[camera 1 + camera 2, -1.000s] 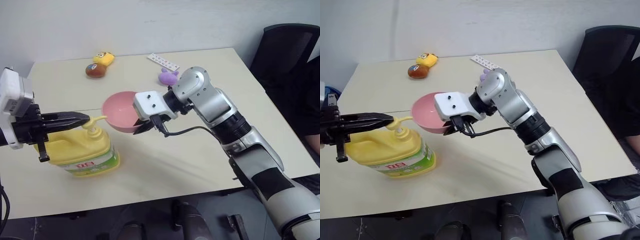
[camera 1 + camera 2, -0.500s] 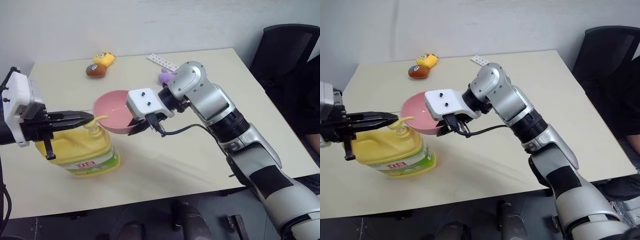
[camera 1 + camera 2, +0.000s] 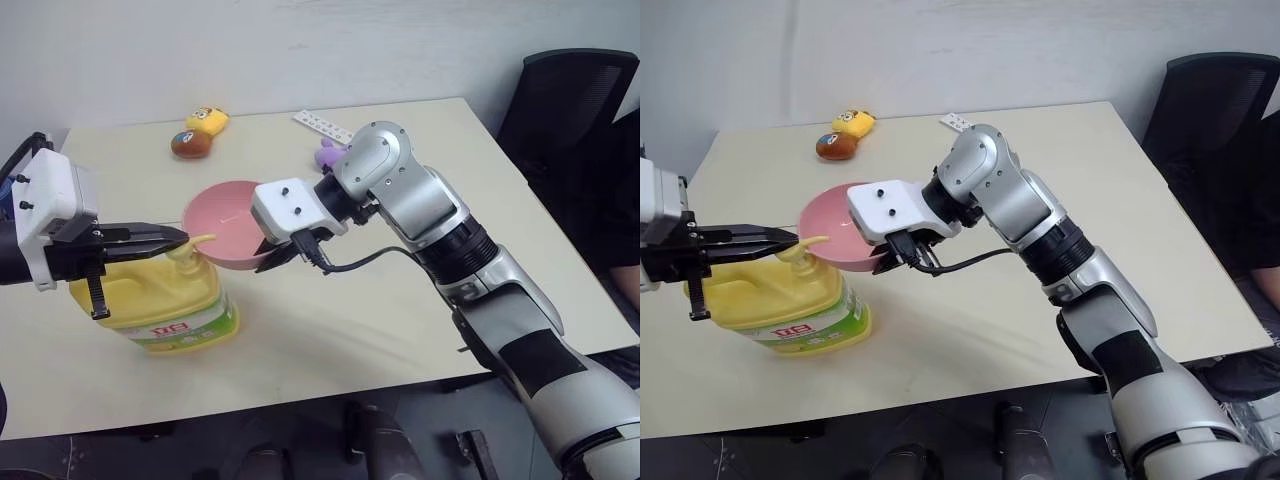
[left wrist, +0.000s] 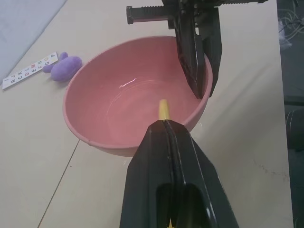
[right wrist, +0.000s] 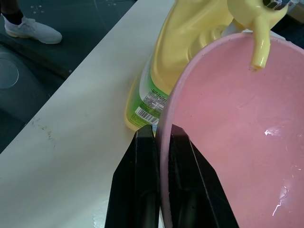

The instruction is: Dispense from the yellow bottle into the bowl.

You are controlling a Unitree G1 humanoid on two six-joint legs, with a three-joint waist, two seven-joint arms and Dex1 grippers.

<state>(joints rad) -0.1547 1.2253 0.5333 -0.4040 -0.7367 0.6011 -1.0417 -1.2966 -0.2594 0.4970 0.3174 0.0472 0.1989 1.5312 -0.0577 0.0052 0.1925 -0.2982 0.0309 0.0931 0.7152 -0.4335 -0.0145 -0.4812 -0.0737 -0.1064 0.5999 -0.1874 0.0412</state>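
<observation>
Two claws were busy over the bench (image 3: 400, 330). The right claw (image 5: 159, 142) was pinched tight on the rim of the bowl (image 3: 228, 222), with one black finger inside the rim and one outside, and it held the pink bowl up in the air, tipped a little, beside the yellow bottle (image 3: 160, 295). The yellow bottle stood upright on the bench near the front left side. The left claw (image 3: 172, 236) was squeezed shut with nothing in it, and its tips lay right over the pump top of the bottle. The step looked like pressing the pump. To do it well, the left claw should probably push straight down on the pump head so the bottle does not tip, and the right claw should keep the bowl steady under the spout (image 5: 259, 47). The eye views showed the whole bench, with a small yellow toy (image 3: 198, 130), a purple toy (image 3: 332, 153) and a white card (image 3: 326, 125) far back. They did not show well where the spout ended. The right wrist view did: the tip of the spout hung just over the inside of the bowl, past its rim. The left wrist view showed some shiny wet drops inside the bowl.
</observation>
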